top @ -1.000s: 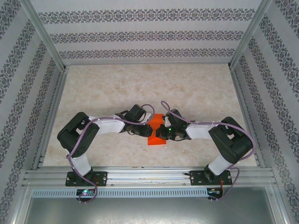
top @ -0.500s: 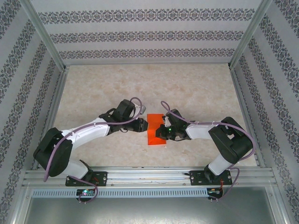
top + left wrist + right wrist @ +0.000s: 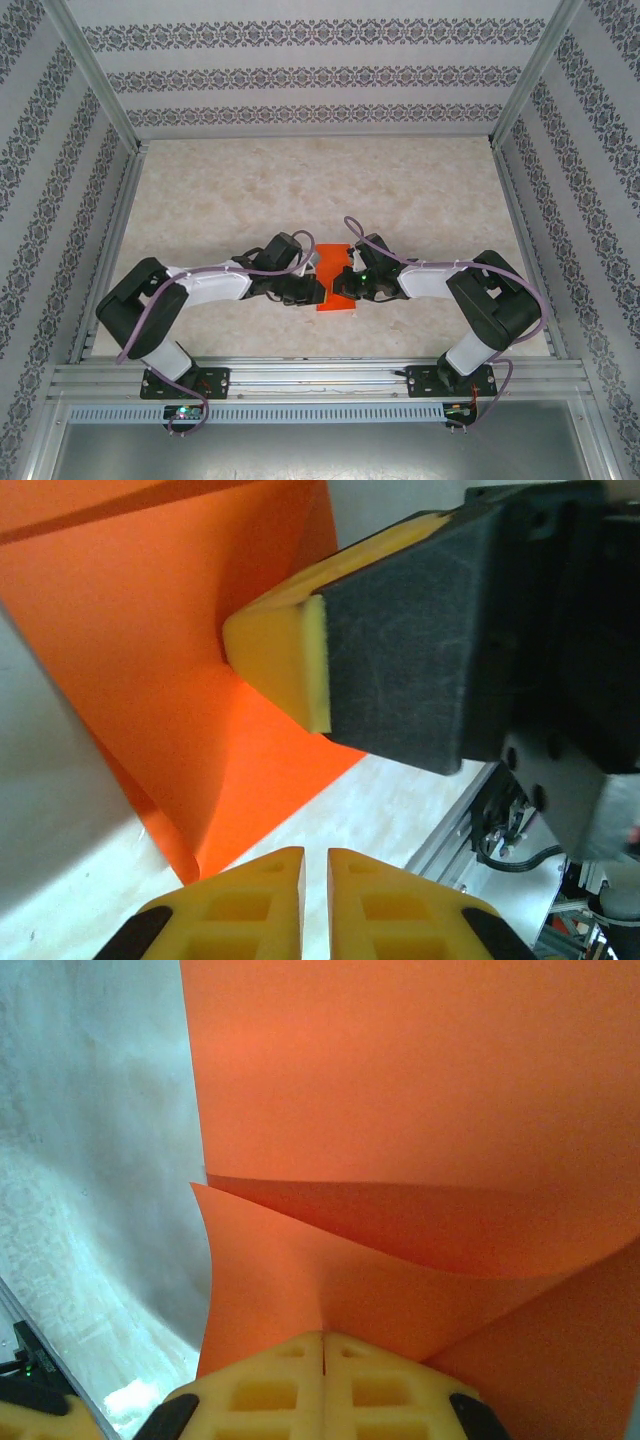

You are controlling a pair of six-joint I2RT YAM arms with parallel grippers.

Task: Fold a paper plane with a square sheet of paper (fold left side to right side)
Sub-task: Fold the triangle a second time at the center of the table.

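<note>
1. An orange-red sheet of paper (image 3: 337,303) lies on the pale table (image 3: 250,190), in its near middle part, between the two claws.
2. The right claw (image 3: 322,1352) is clenched on the sheet's edge, where two curved layers of paper meet at its pads.
3. The left claw (image 3: 316,875) is drawn almost together on nothing, just beside a corner of the sheet.
4. The side-to-side fold seems already brought over, but one layer arches over another and is not pressed flat.
5. No pointed plane is formed yet; the creasing and the later folds appear still to be done.
</note>
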